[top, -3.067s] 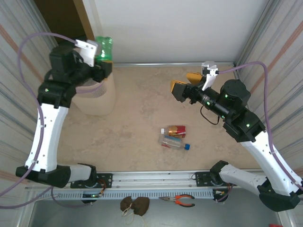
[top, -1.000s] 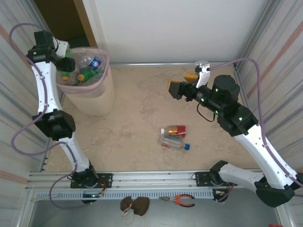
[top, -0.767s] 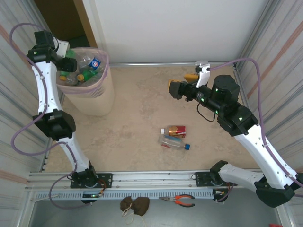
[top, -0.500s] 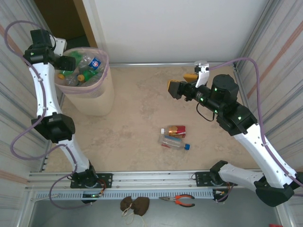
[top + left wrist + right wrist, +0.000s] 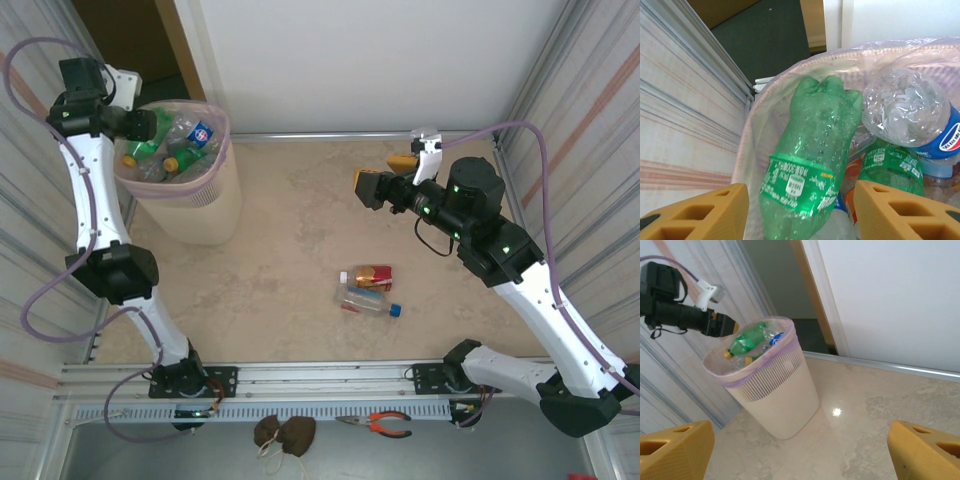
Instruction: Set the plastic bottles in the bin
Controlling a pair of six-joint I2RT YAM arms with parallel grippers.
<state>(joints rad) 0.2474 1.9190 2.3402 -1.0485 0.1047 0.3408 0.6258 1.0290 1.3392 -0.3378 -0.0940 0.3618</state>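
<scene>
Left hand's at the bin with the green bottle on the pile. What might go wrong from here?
1. The bin looks heaped to its rim; the green bottle lies on top at the rim, close to the left hand, so a careless retreat might tip it out.
2. The red-label bottle and clear bottle lie side by side on the table; the right hand may knock one while taking the other.

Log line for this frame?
left gripper: open at bin rim | green bottle: lying in bin | right gripper: open, empty | on table: red-label bottle, clear bottle
</scene>
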